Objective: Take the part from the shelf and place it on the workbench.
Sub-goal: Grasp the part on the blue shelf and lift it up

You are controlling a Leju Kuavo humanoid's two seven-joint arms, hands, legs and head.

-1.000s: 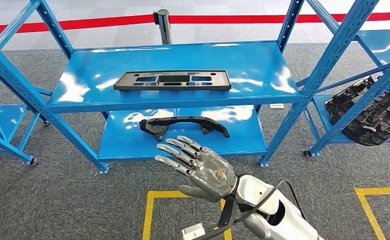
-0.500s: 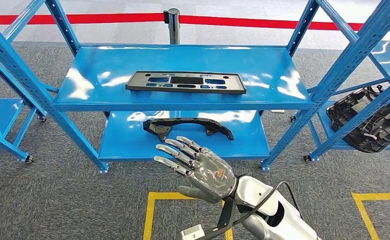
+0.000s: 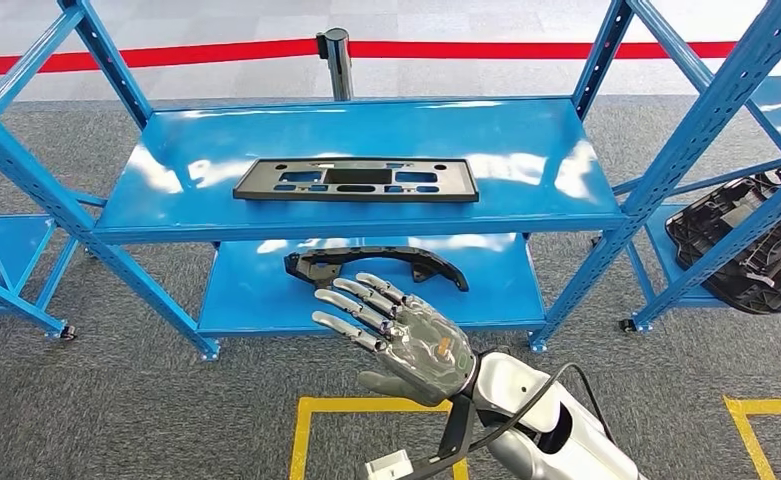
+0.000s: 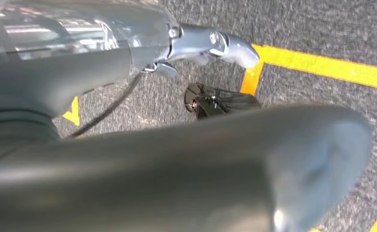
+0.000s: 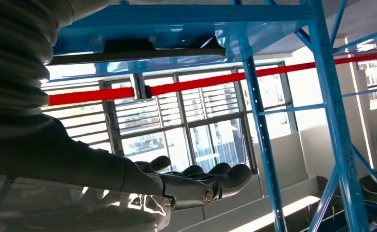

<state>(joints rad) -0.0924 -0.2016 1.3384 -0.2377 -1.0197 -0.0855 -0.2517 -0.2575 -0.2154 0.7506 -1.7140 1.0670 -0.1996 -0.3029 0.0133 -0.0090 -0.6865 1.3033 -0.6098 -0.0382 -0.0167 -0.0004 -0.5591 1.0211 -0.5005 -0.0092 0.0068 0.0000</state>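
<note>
Head view puts the right hand (image 3: 396,335) nearest, raised in front of the blue shelf unit (image 3: 606,210) on a silver forearm (image 3: 546,430) that comes up from the lower edge with a black cable (image 3: 506,415) looped beside the wrist. The hand holds nothing: its fingers (image 3: 351,300) are stretched out and spread apart, pointing up and to the left, back of the hand facing the camera, thumb hanging off below. Under it lies grey carpet with a yellow floor line (image 3: 366,405).

Just beyond the fingertips, on the lower shelf board (image 3: 256,290), lies a curved black part (image 3: 376,265), an arched bracket with a thicker lug at its left end. The fingertips overlap its near edge in this view, but whether they touch it or hover ahead of it cannot be told. Above and farther back, a flat black rectangular part (image 3: 356,180) with cut-out windows lies flat on the upper shelf board (image 3: 526,140), well clear of the hand. To the right, a ribbed black housing (image 3: 756,240) sits on a neighbouring rack. Behind the shelves runs a red barrier tape (image 3: 216,52) from a grey post (image 3: 334,60).

In the right wrist view the hand (image 5: 196,186) is seen from the palm side, fingers extended together, nothing in them, with the top side of the upper shelf in view.

The left hand (image 4: 176,169) is a blurred grey mass over carpet in the left wrist view; whether it is open or closed cannot be told.
</note>
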